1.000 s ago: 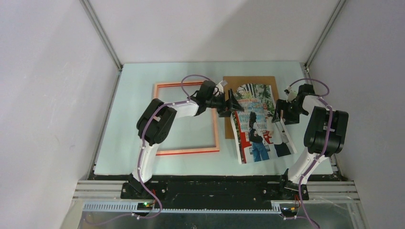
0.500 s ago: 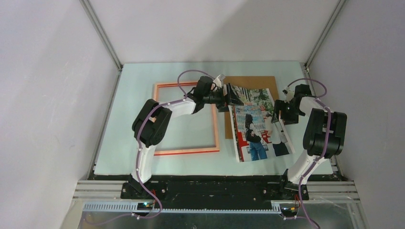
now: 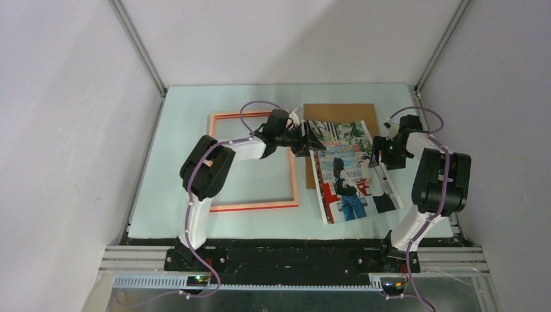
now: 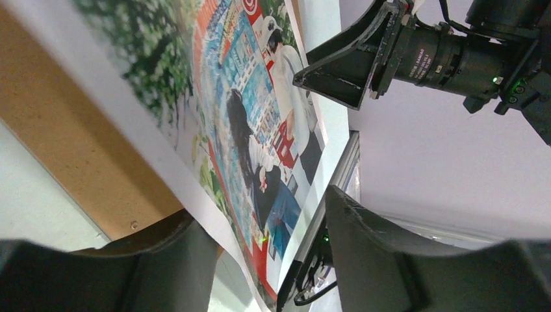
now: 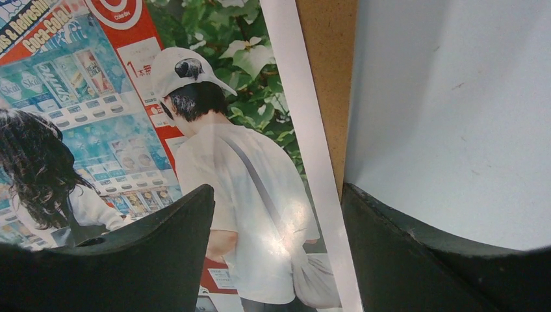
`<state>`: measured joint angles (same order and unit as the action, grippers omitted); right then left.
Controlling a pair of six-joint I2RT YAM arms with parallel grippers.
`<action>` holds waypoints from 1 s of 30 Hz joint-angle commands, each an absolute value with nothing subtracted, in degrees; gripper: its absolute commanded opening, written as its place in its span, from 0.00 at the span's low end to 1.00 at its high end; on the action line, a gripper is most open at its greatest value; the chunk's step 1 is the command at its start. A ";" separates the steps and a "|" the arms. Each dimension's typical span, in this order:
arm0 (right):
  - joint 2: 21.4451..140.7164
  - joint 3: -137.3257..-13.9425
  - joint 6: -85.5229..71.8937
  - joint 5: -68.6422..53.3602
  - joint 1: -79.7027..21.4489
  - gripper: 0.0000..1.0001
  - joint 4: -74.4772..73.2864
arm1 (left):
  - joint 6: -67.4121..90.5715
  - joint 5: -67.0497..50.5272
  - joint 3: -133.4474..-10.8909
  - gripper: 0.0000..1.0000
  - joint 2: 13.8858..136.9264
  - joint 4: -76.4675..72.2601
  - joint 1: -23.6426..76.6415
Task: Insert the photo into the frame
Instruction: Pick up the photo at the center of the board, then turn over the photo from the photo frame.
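The photo (image 3: 351,175) lies picture side up on the right half of the table (image 3: 182,162), turned a little askew. Its far part rests on a brown board (image 3: 341,112), and its near end lies on the bare table. The frame (image 3: 260,206) lies flat to the left of it, pale orange-pink side up. It sits near the photo's left edge but apart from it, with nothing inside it.

The left gripper (image 3: 312,138) reaches across the frame's far right corner to the photo's far left corner. From its own camera, its fingers (image 4: 390,260) stand well apart with the photo's white border running between them. The gap is far too wide to be pinching the paper, so it has hold of nothing.

The right gripper (image 3: 379,158) is down at the photo's right edge, about halfway along. Its fingers (image 5: 130,260) are spread wide, one over the printed man in the white cap and the other over the table, with the white border and a strip of board between them. It has hold of nothing either.
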<state>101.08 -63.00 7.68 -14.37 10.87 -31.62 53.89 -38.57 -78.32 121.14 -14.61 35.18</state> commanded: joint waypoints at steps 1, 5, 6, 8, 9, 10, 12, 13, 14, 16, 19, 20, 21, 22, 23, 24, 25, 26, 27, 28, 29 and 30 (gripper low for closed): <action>99.79 -61.62 6.95 -16.01 10.37 0.76 -32.66 | 51.71 -36.80 -80.10 0.55 121.52 -14.90 35.15; 97.87 -61.69 6.79 -16.94 10.28 0.76 -33.29 | 51.55 -36.39 -81.20 0.42 122.35 -14.17 35.07; 97.11 -61.67 6.73 -17.08 10.28 0.76 -33.53 | 51.48 -36.39 -81.38 0.39 122.70 -13.94 35.02; 95.99 -61.63 6.52 -17.62 10.28 0.76 -33.83 | 51.42 -36.39 -82.11 0.34 123.18 -13.65 34.85; 95.19 -61.66 6.42 -17.90 10.22 0.76 -33.92 | 51.35 -36.34 -82.62 0.30 123.38 -13.55 34.69; 94.84 -61.64 6.37 -18.03 10.16 0.76 -34.23 | 51.34 -36.32 -82.93 0.28 123.68 -13.32 34.66; 93.47 -61.61 6.27 -18.16 10.04 0.76 -34.46 | 51.33 -36.30 -83.64 0.24 124.15 -12.90 34.40; 92.56 -61.66 6.25 -18.13 9.91 0.76 -34.54 | 51.26 -36.23 -84.08 0.21 124.21 -12.78 34.26; 91.98 -61.63 6.24 -18.00 9.88 0.76 -34.67 | 51.18 -36.18 -84.39 0.20 124.31 -12.47 34.23; 90.06 -61.61 6.31 -17.46 9.73 0.77 -34.67 | 51.08 -36.11 -84.72 0.10 124.36 -12.02 33.92; 86.28 -61.64 6.33 -16.63 9.25 0.79 -34.18 | 50.98 -36.03 -84.97 0.01 124.03 -11.34 33.48; 84.76 -61.67 6.33 -16.07 9.15 0.80 -34.01 | 50.93 -36.03 -84.96 0.00 123.85 -11.25 33.25; 84.04 -61.65 6.37 -15.68 8.79 0.81 -33.62 | 50.87 -36.03 -84.93 0.00 123.40 -10.96 33.15; 82.78 -61.67 6.43 -14.62 8.24 0.81 -33.42 | 50.66 -36.03 -84.73 0.00 123.14 -10.84 32.92; 82.13 -61.67 6.51 -13.99 7.90 0.82 -33.05 | 50.56 -35.99 -84.64 0.00 122.50 -10.56 32.81; 81.02 -61.69 6.75 -12.92 7.14 0.83 -32.87 | 50.32 -36.02 -84.46 0.00 122.16 -10.38 32.61; 80.50 -61.65 6.89 -12.44 6.73 0.83 -32.59 | 50.21 -36.07 -84.42 0.00 121.40 -9.91 32.48; 79.52 -61.64 7.08 -11.72 5.77 0.83 -32.46 | 50.02 -36.13 -84.32 0.00 120.90 -9.61 32.16; 79.00 -61.63 7.15 -11.41 5.21 0.84 -32.15 | 49.92 -36.08 -84.26 0.00 120.01 -8.84 32.07; 78.04 -61.62 7.04 -11.38 4.09 0.85 -31.94 | 49.57 -35.83 -84.10 0.00 119.46 -8.33 31.90; 77.56 -61.66 6.79 -11.57 3.45 0.85 -31.52 | 49.17 -35.48 -84.00 0.00 118.42 -7.09 31.82; 76.56 -61.71 6.65 -11.72 1.96 0.87 -31.32 | 48.98 -35.27 -84.01 0.00 117.34 -6.45 31.64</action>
<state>80.14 -61.49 7.09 -13.19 5.39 -33.58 51.55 -36.14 -82.87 124.16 -8.45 32.53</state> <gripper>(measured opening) 0.845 0.005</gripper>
